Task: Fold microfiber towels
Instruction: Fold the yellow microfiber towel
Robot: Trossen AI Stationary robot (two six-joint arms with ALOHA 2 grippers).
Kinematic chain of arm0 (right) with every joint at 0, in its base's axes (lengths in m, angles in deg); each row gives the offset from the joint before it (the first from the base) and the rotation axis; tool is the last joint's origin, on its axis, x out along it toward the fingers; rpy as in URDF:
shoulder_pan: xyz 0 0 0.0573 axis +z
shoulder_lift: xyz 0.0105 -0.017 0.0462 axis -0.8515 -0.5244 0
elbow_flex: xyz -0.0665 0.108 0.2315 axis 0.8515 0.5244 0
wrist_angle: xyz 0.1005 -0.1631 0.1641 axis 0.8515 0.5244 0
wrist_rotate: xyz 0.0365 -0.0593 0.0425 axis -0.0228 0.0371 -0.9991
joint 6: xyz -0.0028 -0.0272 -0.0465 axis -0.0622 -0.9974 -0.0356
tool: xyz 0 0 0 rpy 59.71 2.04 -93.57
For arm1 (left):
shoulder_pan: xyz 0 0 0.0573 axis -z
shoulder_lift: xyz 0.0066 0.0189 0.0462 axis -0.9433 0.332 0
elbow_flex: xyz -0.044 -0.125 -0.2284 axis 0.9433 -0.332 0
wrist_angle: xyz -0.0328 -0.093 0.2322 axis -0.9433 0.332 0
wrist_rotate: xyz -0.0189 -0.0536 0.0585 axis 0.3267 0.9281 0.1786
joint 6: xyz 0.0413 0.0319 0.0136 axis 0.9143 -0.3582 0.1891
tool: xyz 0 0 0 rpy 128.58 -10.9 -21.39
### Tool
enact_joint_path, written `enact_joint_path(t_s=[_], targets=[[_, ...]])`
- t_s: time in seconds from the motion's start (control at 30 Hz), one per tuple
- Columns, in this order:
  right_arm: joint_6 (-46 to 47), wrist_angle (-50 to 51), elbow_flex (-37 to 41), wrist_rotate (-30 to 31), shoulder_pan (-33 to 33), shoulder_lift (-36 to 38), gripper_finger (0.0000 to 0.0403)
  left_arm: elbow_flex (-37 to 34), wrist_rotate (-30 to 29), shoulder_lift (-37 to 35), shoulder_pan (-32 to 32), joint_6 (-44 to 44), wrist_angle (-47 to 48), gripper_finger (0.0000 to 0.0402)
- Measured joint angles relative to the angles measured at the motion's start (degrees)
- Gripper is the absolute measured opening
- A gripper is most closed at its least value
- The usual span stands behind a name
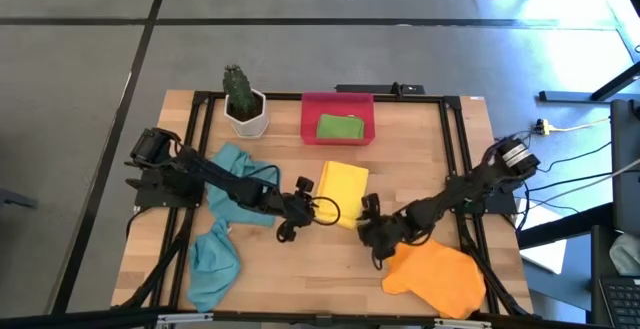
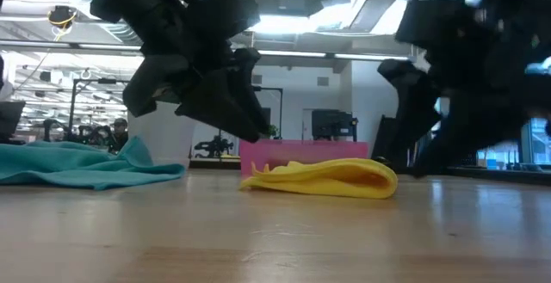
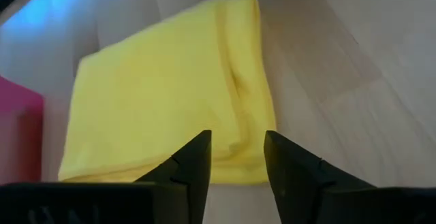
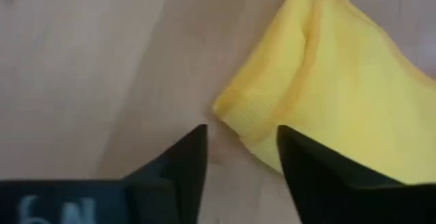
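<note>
Yellow towel (image 1: 343, 191), folded, flat on table (image 1: 330, 269), edges uneven

High view: overhead, straight down on the whole tabletop (image 1: 330, 259). Low view: tabletop level, facing the room. Both wrist views: close above the yellow towel (image 3: 163, 94), shared by all views.

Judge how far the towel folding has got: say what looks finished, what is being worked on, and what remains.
Done: the green towel lies folded in the red tray. In hand: the yellow towel lies folded on the table; the left gripper and right gripper sit open at its near corners, gripping nothing. Left: the teal towels and orange towel lie crumpled.
</note>
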Motion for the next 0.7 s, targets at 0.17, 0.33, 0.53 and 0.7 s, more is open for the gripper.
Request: enact_joint_path(t_s=[0.17,0.33,0.53,0.7], targets=[[-2.9,-1.97,0.02,5.64,0.25,-3.79,0.0239,0.0,0.02,0.24,0.29,0.0,-0.57,0.0128],[-5.31,-1.42,-0.11,8.51,0.87,-4.91,0.0253,0.0,0.02,0.24,0.3,0.0,-0.62,0.0128],[-8.46,0.5,-0.02,11.92,2.14,-4.9,0.0241,0.0,0.02,0.24,0.25,0.68,-0.79,0.0128],[-6.81,-0.65,0.04,9.66,1.5,-4.98,0.0213,0.0,0.02,0.24,0.25,0.92,-2.76,0.0128]])
